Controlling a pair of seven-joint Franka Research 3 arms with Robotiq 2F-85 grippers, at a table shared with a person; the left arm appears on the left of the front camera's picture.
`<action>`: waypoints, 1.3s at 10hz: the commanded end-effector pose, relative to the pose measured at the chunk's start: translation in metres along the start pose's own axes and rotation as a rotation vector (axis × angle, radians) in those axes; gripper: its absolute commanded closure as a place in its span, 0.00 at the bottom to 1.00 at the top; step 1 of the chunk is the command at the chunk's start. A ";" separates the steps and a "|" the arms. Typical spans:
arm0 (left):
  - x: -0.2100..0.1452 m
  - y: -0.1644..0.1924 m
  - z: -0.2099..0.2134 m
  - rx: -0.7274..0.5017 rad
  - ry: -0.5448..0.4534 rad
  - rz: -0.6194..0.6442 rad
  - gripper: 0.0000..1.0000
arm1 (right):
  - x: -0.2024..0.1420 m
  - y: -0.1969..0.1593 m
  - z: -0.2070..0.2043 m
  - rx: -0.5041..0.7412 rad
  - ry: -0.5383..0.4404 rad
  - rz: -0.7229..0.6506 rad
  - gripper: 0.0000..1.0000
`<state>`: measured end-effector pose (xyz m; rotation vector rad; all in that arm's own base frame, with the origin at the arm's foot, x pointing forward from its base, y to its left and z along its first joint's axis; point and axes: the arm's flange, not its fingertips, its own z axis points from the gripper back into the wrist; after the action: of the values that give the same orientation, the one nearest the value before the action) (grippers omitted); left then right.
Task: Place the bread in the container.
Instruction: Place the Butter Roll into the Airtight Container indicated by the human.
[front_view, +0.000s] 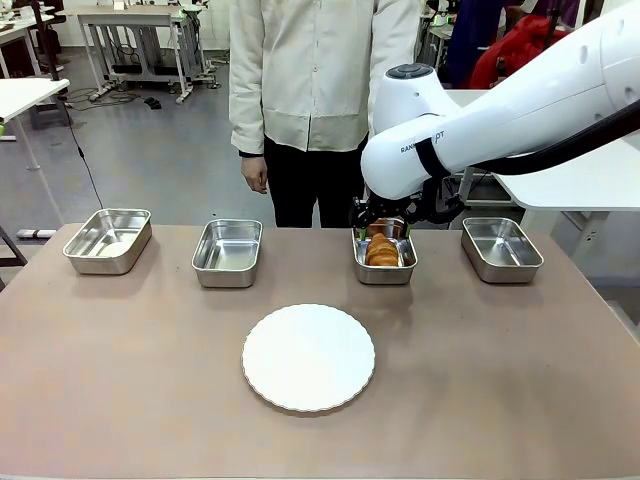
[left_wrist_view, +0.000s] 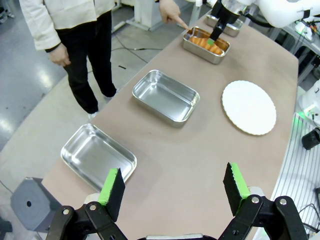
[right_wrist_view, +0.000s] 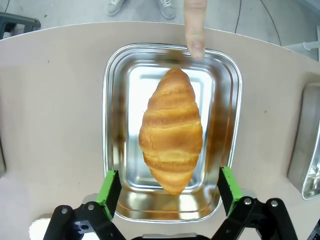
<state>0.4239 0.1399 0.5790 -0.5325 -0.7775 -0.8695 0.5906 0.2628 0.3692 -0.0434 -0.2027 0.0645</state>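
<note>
Four steel trays stand on the table: far left (front_view: 107, 240), second (front_view: 227, 252), third (front_view: 384, 268) and far right (front_view: 501, 248). One croissant (front_view: 382, 249) (in the third tray). One white plate (front_view: 308, 357). One person (front_view: 320, 90).

The brown table (front_view: 120, 380) holds four shiny metal trays and a round white plate (front_view: 308, 357). Right under my right jaws sits the container (right_wrist_view: 116, 130). Another tray (right_wrist_view: 306, 150) lies just off to one side of them. Past my left jaws, the nearest tray (left_wrist_view: 97, 156) comes first, then a second tray (left_wrist_view: 165, 96), with the plate beyond.
</note>
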 end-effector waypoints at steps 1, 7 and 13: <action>0.001 -0.001 0.001 -0.006 -0.010 -0.005 0.00 | 0.001 -0.001 0.000 0.006 -0.014 0.009 0.00; 0.001 -0.001 0.001 -0.006 -0.010 -0.005 0.00 | -0.113 -0.037 0.095 0.016 -0.224 0.085 0.00; 0.001 -0.001 0.001 -0.006 -0.010 -0.005 0.00 | -0.221 -0.068 0.118 0.167 -0.257 0.138 0.00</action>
<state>0.4237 0.1394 0.5798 -0.5318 -0.7781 -0.8711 0.3559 0.1960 0.4515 0.0745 -0.4722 0.2055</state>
